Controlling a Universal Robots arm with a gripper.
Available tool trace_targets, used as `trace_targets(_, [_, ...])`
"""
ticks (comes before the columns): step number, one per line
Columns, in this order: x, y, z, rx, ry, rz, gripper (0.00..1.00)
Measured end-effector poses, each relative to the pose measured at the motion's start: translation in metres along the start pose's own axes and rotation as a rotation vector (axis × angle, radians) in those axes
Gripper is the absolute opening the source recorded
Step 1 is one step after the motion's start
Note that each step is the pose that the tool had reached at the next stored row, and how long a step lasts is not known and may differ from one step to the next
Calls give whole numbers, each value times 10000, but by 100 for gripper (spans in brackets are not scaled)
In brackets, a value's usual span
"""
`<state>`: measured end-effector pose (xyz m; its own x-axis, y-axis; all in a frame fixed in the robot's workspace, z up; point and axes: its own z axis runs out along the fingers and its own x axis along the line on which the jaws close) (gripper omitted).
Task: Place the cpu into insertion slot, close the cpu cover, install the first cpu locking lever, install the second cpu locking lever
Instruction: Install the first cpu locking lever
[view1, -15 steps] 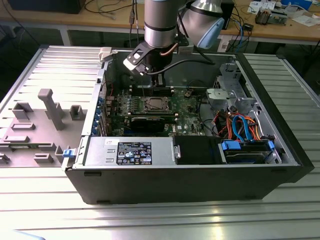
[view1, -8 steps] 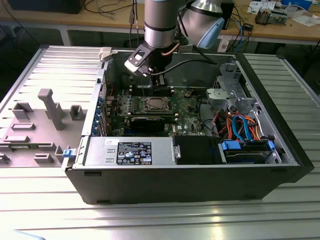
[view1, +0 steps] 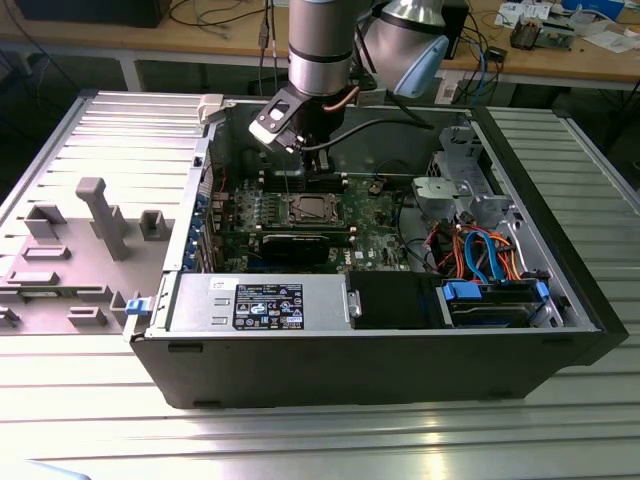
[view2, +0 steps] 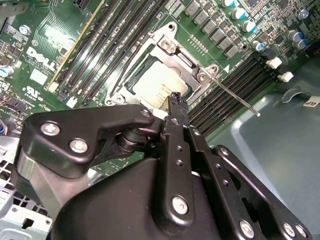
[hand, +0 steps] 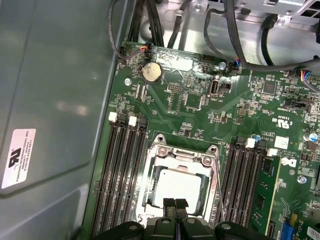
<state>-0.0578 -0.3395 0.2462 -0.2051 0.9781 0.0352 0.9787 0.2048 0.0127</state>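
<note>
Over the green circuit board (hand: 200, 100) inside the open computer case (view1: 350, 370), the arm (view1: 320, 50) reaches down from above, and the claw (hand: 175, 204) hangs just above the insertion slot (view2: 132, 85). Its two black fingertips (hand: 170, 203) are pressed together side by side, with nothing between them.

The cpu (hand: 179, 186) lies flat in the slot, its dull silver top showing through the square window of the cpu cover (hand: 172, 156). The cover lies down around the chip, and its tab end points toward the coin battery (hand: 151, 72).

In the second wrist view the claw tip (view2: 175, 100) sits close over one corner of the cpu (view2: 157, 85), though I cannot tell whether it touches. From the corner of the cpu cover (view2: 182, 62), a thin metal lever (view2: 235, 97) sticks out at a slant. Its free end is over the long black memory slots (view2: 235, 80) and well clear of the socket. The same lever (hand: 218, 185) runs along one side of the socket in the first wrist view. More memory slots (hand: 122, 170) flank the other side.

The case rests on a ribbed metal surface (view1: 300, 440). A grey moulded fixture (view1: 90, 230) lies just beside it on the exterior view's left.
</note>
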Motion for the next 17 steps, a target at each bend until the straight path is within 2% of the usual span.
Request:
trace_targets(2, [-11,-9,0,0,3,-63,11])
trace_targets(5, [-12,-15,0,16,8,-497,11])
trace_targets(7, [-12,-16,-4,19,9,-513,11])
trace_targets(10, [-10,-15,-45,16,14,-516,11])
trace_targets(15, [-6,-14,-158,17,14,-540,11])
trace_targets(17, [-6,-13,-170,17,16,-579,11])
